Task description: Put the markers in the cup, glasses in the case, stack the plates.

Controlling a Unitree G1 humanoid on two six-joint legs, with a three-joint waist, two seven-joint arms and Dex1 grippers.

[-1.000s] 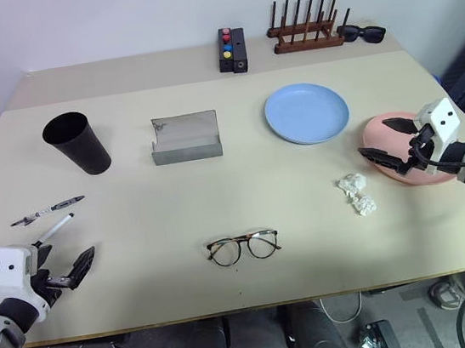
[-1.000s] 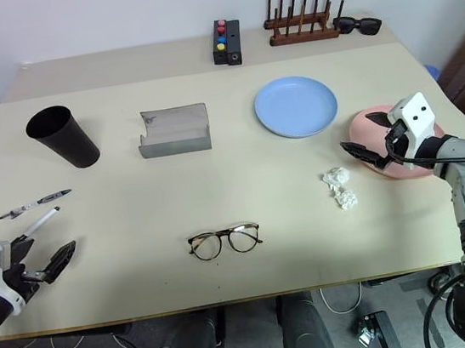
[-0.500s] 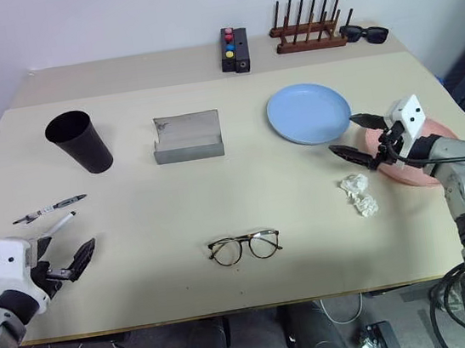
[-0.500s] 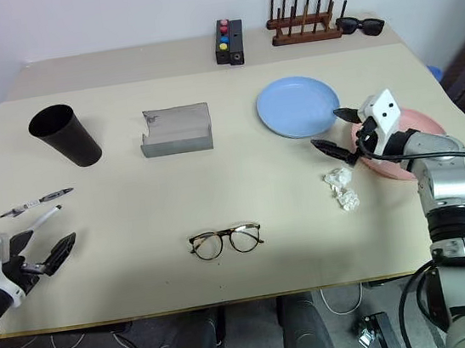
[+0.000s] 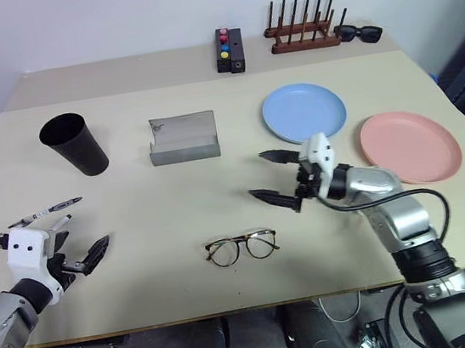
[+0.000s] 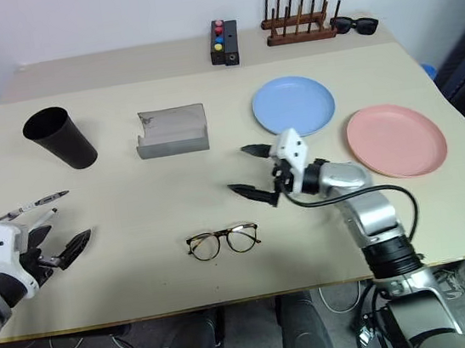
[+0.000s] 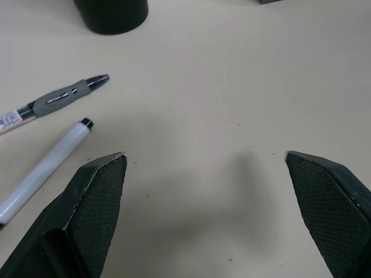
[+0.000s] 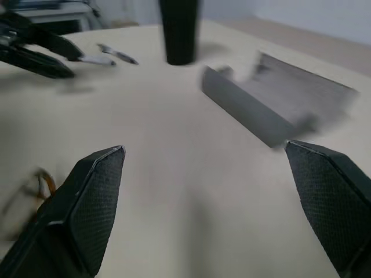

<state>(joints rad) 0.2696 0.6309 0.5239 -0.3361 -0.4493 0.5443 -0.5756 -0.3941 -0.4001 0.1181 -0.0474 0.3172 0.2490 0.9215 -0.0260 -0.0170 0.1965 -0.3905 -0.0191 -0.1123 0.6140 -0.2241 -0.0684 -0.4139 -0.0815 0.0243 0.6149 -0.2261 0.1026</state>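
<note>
Right gripper [image 5: 273, 177]: hung over the middle of the table [image 5: 176, 199], fingers spread wide, holding nothing, pointing toward the robot's left.
Glasses [image 5: 242, 246]: lay open on the table near the front edge, a little nearer the robot than the right gripper and slightly to its left, apart from it.
Case [image 5: 183, 137]: stood open farther back, beyond the right gripper and to its left.
Plates: the blue plate [image 5: 304, 112] lay just behind the right gripper; the pink plate [image 5: 409, 146] lay well to its right, beside the blue one, not stacked.
Left gripper [image 5: 78, 250]: hung low at the table's front left corner, fingers wide apart, empty.
Markers: two markers [image 7: 55, 99] [image 7: 43, 172] lay side by side just beyond the left gripper, untouched.
Cup [image 5: 73, 144]: stood upright farther back, behind the markers.
</note>
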